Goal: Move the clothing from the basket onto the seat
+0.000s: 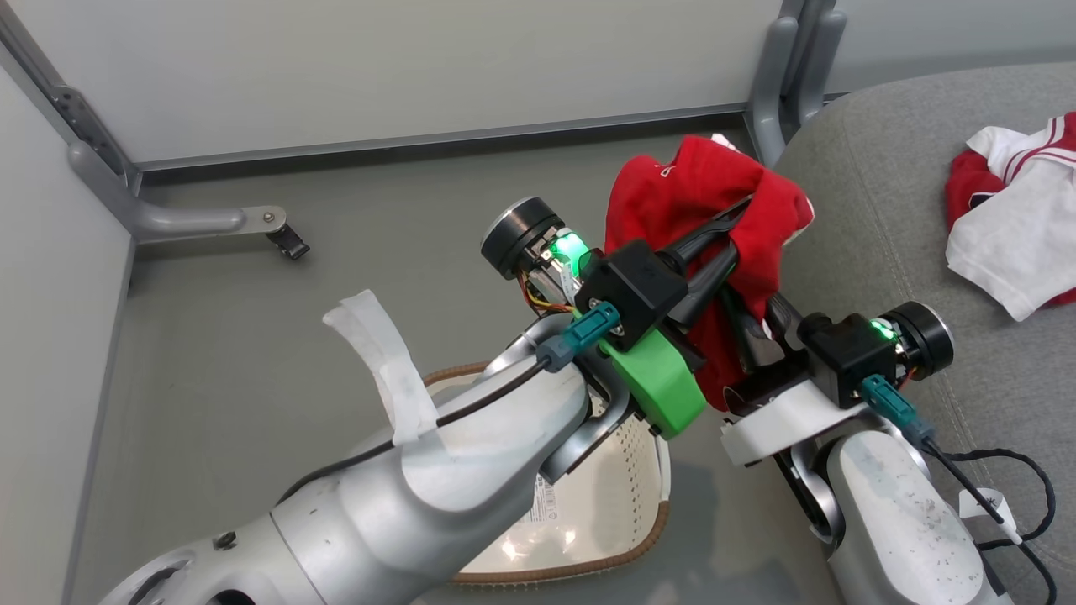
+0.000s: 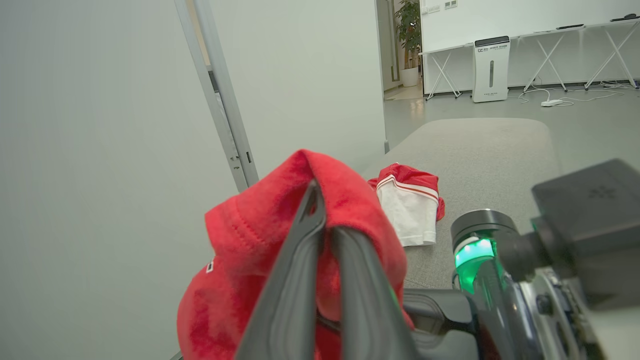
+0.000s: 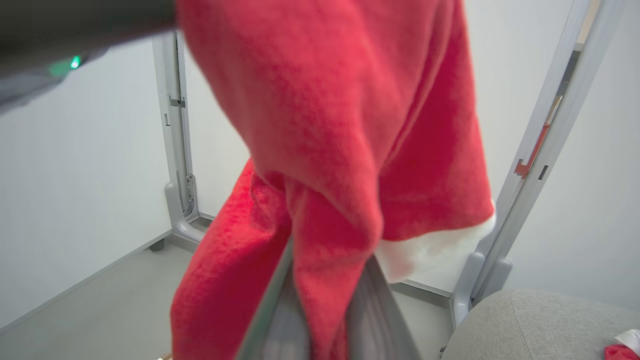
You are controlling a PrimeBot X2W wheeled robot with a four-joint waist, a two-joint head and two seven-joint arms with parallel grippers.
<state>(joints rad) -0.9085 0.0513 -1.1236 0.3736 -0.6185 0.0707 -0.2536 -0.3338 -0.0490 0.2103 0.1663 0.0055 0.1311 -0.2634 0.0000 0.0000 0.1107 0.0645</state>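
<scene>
Right now the red garment hangs clear of the basket, bunched in the air at about one o'clock in the head view, just beside the rounded edge of the seat but not yet over it. The left tool has its fingers pressed together, pinching the top of the cloth, which drapes over the tips. The right tool comes in from five o'clock with a lower fold lying between its fingers, and it has just clamped down. Out at three o'clock a second garment, red with a white panel, lies crumpled on the seat, so that half looks done. The basket sits on the floor at six o'clock under the left forearm, and the part of its inside that shows is bare white. What appears left is carrying this piece across and letting go.
</scene>
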